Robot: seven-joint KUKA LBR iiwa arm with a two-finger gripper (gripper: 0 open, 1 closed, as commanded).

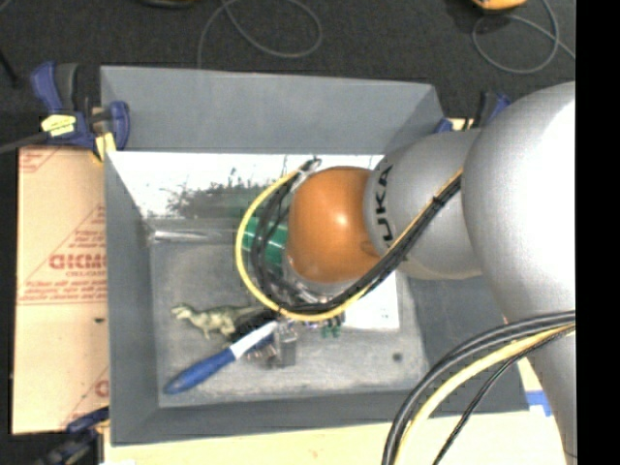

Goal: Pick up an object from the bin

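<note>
My gripper (282, 345) reaches down at the bin's front middle, mostly covered by the arm's orange dome. Its tip is right at the white end of a blue and white pen-like stick (208, 368), which lies slanted toward the front left corner. Whether the stick is gripped is hidden. A small tan toy dinosaur (206, 318) lies on its side just left of the gripper, touching or nearly touching the stick's upper end.
A green round thing (264, 240) peeks out just left of the dome. A flat white card (376, 310) lies right of the gripper. The arm and its cables cover the bin's right half.
</note>
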